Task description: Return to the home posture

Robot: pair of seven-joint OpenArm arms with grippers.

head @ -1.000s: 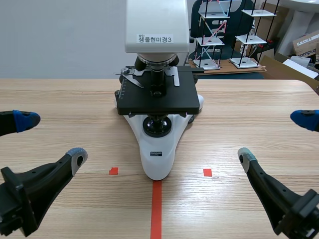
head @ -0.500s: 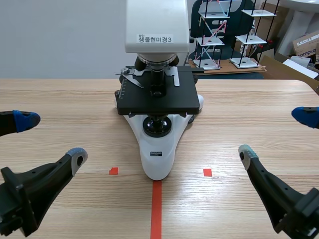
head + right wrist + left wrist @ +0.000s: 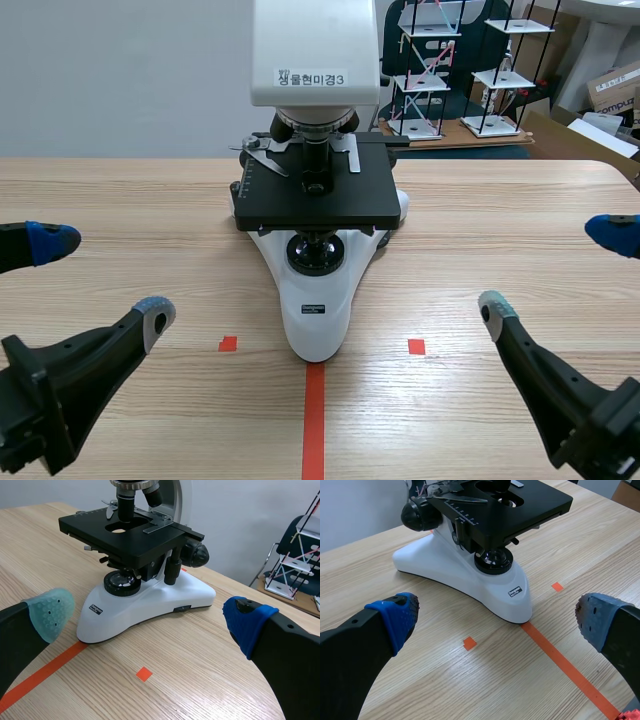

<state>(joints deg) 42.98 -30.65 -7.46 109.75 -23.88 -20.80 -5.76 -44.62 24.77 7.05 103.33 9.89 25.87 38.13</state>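
Observation:
A white and black microscope [image 3: 316, 190] stands in the middle of the wooden table, its black stage [image 3: 505, 505] [image 3: 125, 530] seen from both wrist views. My left gripper [image 3: 100, 280] hangs low at the left of the table, open, nothing between its fingers; in the left wrist view [image 3: 495, 625] the microscope's base lies ahead of it. At the right my right gripper [image 3: 555, 270] is likewise open and holds nothing; in the right wrist view [image 3: 150, 620] the microscope's base sits ahead between its fingers, apart from them.
Orange-red tape marks lie on the table in front of the microscope. Behind the table's far edge stand small white shelf models [image 3: 440, 70] and cardboard boxes [image 3: 615, 90].
The right gripper has shifted very slightly up in the scene view. Nothing else has moved.

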